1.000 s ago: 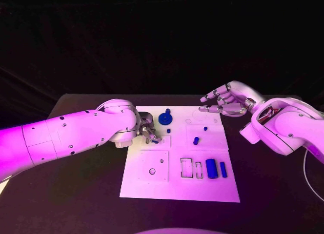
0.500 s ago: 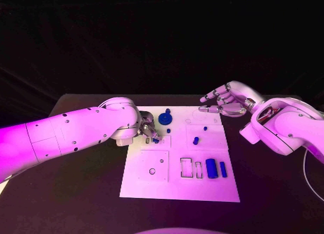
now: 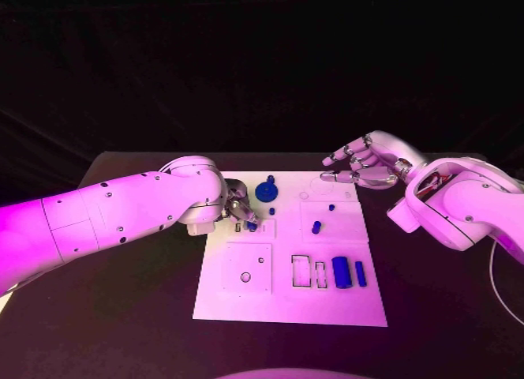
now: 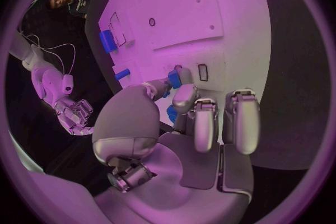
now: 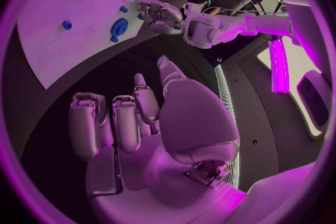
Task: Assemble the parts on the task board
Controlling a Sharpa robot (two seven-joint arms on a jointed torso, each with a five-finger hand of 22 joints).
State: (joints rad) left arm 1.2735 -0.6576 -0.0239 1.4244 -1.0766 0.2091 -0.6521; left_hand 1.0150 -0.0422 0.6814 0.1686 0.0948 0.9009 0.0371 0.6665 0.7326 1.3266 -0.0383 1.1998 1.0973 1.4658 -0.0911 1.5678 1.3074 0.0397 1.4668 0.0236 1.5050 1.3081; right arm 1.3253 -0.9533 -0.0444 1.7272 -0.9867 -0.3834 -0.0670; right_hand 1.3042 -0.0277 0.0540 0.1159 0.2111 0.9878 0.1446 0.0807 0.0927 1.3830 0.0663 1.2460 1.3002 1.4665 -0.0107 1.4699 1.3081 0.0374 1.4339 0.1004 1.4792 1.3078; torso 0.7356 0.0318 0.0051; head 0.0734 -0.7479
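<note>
1. On the black table lies the white board, with the left hand low over its left side, near the far end.
2. Seen from the left wrist, the thumb and one finger of this hand pinch a small blue piece just above the board, beside a small rectangular slot; the other fingers are curled loosely alongside.
3. From the head camera the same piece shows as a blue speck at the fingertips, next to the slot.
4. Just beyond the left hand, a blue gear sits on the board's far part.
5. Two small blue pegs stand near the middle of the board, one farther away than the other.
6. Toward the near right part, a blue cylinder and a narrow blue bar lie side by side, next to two empty rectangular outlines.
7. Off the board's far right corner, the right hand hovers above the table with its fingers spread and bent, holding nothing.
8. From the right wrist, these fingers hang apart over the dark table, well away from the board.
</note>
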